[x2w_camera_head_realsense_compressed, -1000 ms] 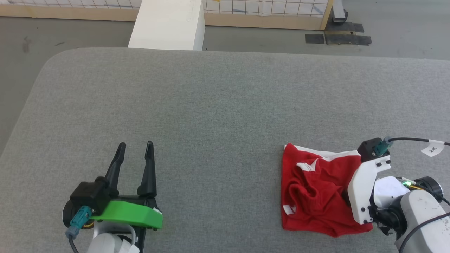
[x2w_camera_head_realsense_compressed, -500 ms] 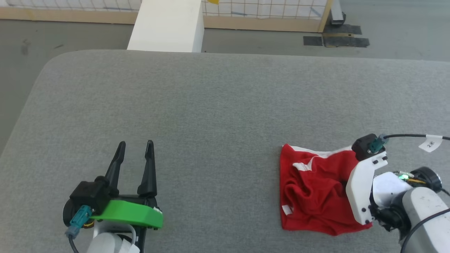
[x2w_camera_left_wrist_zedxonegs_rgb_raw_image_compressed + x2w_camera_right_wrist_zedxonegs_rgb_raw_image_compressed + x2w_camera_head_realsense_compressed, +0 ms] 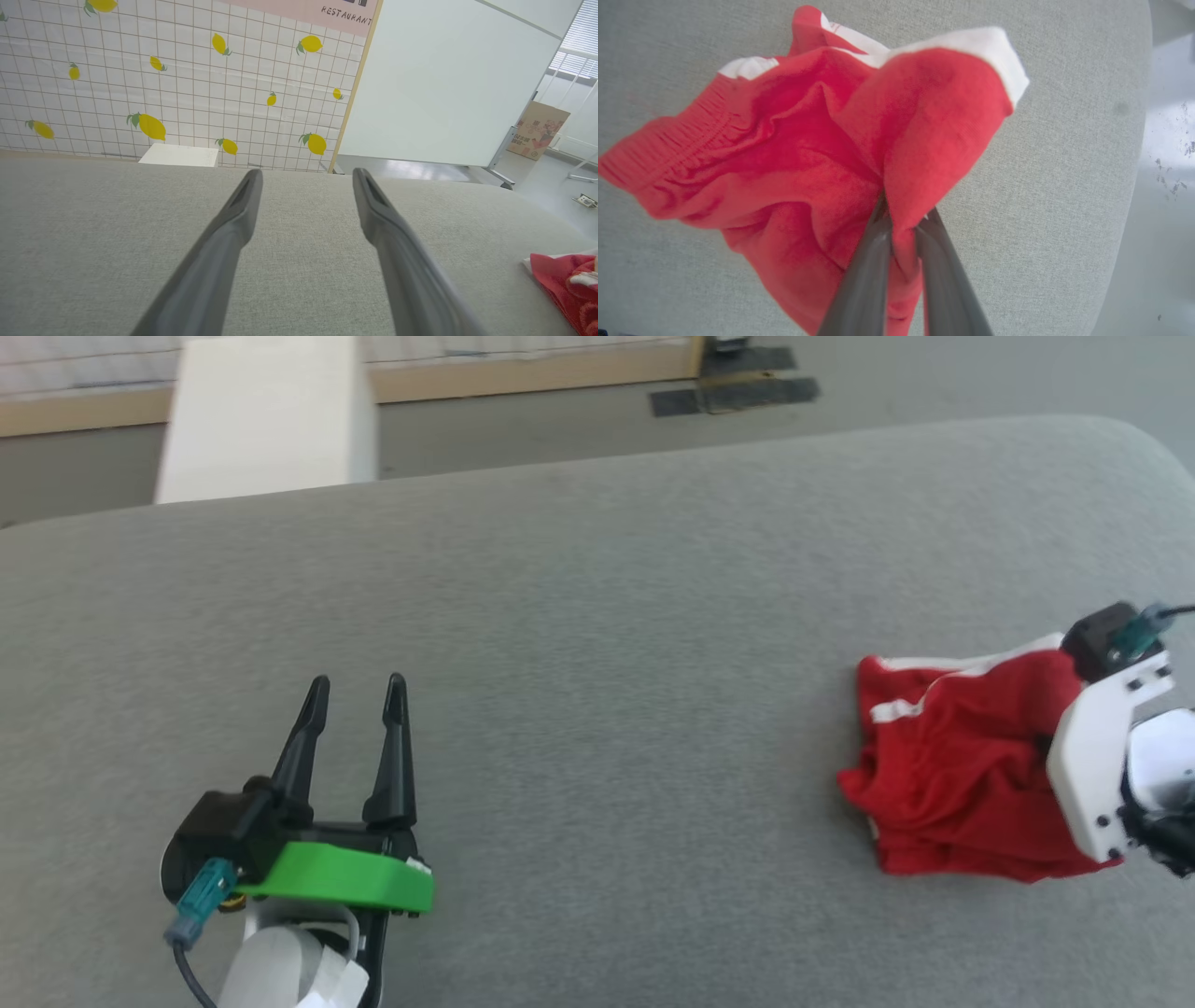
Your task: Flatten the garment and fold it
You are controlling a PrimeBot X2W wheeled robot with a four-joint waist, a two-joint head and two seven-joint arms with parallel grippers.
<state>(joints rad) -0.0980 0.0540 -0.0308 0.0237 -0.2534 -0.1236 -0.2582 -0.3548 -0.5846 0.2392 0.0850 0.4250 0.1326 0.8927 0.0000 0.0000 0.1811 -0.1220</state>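
Observation:
The garment (image 3: 952, 765), bright red shorts with white trim, sits bunched and partly lifted at the right of the grey table (image 3: 579, 616). My right gripper (image 3: 901, 219) is shut on a fold of the garment (image 3: 794, 154), which drapes up around its fingers. In the head view the white right wrist mount (image 3: 1106, 756) covers the garment's right side. My left gripper (image 3: 357, 695) is held above the table at the left, open, with nothing between its fingers (image 3: 243, 200). A red corner of the garment (image 3: 567, 280) shows at the right edge of the left wrist view.
A white block (image 3: 266, 420) stands beyond the table's far edge. The table's rounded right corner (image 3: 1134, 439) lies close behind the garment, with floor past it. A lemon-patterned tiled wall (image 3: 163, 79) and a white board (image 3: 448, 84) stand at the back.
My right gripper has shut on the garment and raised a fold, bunching the cloth. The head camera has turned, so the whole scene sits shifted. The left gripper has stayed as it was.

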